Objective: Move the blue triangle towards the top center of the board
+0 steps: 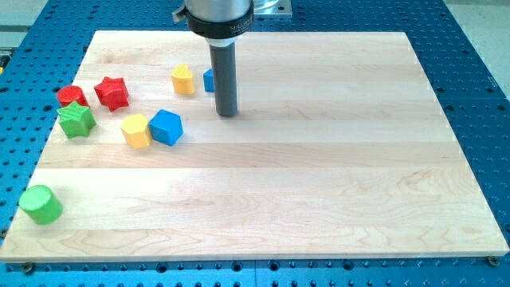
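The blue triangle (208,80) is mostly hidden behind the rod; only a small blue edge shows at the rod's left, in the upper middle-left of the wooden board (319,159). My tip (227,113) rests on the board just right of and below that block, very close to it or touching. A yellow heart-like block (183,80) sits just left of the blue triangle.
A blue block (166,127) and a yellow block (136,131) sit side by side lower left of my tip. A red star (111,92), a red block (71,96) and a green star (76,119) cluster at the left. A green cylinder (41,205) stands at bottom left.
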{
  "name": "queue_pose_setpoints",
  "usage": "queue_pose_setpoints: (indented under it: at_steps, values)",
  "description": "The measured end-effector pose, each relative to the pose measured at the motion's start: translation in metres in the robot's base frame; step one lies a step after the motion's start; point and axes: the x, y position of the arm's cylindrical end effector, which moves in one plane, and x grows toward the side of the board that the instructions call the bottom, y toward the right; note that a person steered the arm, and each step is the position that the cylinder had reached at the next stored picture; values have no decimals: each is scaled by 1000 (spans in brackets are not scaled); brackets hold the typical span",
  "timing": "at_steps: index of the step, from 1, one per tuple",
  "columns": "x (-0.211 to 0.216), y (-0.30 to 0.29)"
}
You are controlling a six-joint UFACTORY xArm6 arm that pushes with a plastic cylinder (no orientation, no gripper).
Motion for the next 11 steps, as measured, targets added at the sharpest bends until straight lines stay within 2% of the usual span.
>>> queue_pose_setpoints:
  at_steps: [3,4,5,7,8,9,11]
  values:
    - [20,10]
    - [-3,-32]
    - [-7,-60]
    - [-60,-36]
    - [-72,15]
    - [-37,22]
    - [-22,21]
